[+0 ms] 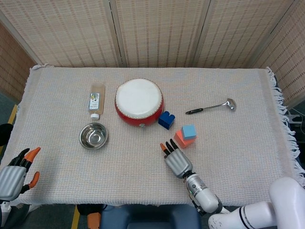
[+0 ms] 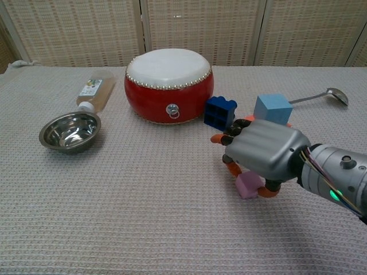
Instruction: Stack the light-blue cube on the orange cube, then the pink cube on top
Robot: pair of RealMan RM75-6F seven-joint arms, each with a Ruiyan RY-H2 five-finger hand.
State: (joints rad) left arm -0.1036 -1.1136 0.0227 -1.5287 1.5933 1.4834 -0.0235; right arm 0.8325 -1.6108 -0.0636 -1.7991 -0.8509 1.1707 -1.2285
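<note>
The light-blue cube (image 1: 188,131) sits on top of the orange cube (image 1: 179,140), right of the table's middle; in the chest view the light-blue cube (image 2: 273,107) shows just behind my right hand. My right hand (image 2: 261,155) is lowered over the pink cube (image 2: 248,186), which rests on the cloth, with a finger on the cube's left and the thumb against its right. In the head view my right hand (image 1: 175,160) hides the pink cube. My left hand (image 1: 14,174) hangs at the table's near left corner, fingers apart, holding nothing.
A red drum (image 1: 139,102) stands mid-table with a dark blue brick (image 1: 166,119) at its right front, close to the stack. A steel bowl (image 1: 94,135) and a lying bottle (image 1: 96,99) are on the left. A ladle (image 1: 212,107) lies at the back right.
</note>
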